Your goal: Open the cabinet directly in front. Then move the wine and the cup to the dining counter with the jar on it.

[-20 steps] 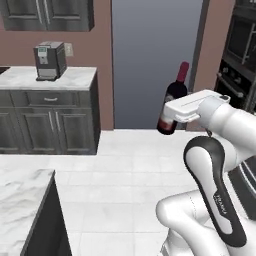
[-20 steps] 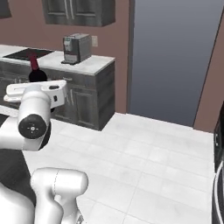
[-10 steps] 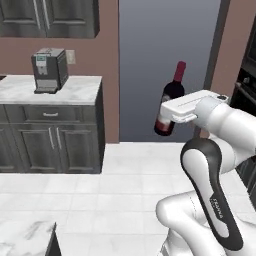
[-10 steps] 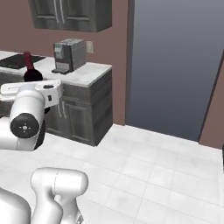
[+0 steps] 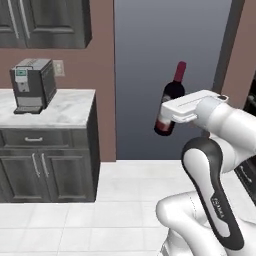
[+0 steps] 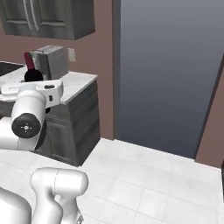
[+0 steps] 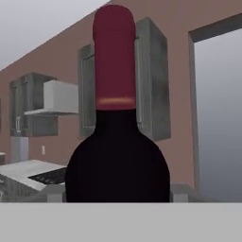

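The wine is a dark bottle with a red foil neck, held upright and slightly tilted above the floor. My gripper is shut on its lower body, with the white hand to its right. From the right base view, the wine rises behind my forearm. The hand view looks straight at the wine from close up. A dark grey upper wall cabinet hangs on the wall to the left with its doors shut. The cup, the jar and the dining counter are out of view.
A coffee machine stands on the narrow marble wall counter above dark lower cabinets. A tall grey doorway opens ahead. White floor tiles lie between.
The whole picture has shifted: the base has moved, the marble corner at lower left has left the view, and the wall counter and doorway loom closer. The bottle stays in my grip.
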You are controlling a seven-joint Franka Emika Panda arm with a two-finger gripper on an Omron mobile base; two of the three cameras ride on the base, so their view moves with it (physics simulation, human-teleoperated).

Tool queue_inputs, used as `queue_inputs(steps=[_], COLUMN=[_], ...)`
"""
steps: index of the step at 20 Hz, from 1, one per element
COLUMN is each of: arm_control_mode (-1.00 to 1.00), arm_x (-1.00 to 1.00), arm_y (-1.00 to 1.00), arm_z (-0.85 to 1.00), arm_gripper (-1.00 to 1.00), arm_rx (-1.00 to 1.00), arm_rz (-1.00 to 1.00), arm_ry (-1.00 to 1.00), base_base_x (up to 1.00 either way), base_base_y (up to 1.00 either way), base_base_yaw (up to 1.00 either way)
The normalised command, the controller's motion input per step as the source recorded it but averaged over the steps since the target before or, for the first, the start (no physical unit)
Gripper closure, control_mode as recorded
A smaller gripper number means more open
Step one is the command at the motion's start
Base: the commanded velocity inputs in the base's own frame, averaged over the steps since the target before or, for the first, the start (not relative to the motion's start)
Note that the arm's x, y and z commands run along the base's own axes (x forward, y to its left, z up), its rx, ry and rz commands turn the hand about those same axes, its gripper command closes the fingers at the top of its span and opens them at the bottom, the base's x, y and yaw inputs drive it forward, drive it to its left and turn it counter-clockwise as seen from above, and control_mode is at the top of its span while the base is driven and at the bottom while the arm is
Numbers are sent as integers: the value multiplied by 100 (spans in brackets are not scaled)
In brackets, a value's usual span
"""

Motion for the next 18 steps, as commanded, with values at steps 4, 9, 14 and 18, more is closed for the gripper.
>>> queue_inputs(steps=[4, 9, 14, 18], arm_control_mode=[100, 100, 100, 100], arm_x=[0, 0, 0, 0], arm_y=[0, 0, 0, 0], arm_z=[0, 0, 0, 0], arm_gripper=[100, 100, 100, 100], arm_rx=[0, 0, 0, 0], arm_rz=[0, 0, 0, 0], arm_ry=[0, 0, 0, 0], base_base_x=[100, 42, -3, -4], base_base_y=[31, 7, 0, 0], base_base_yaw=[27, 70, 95, 97])
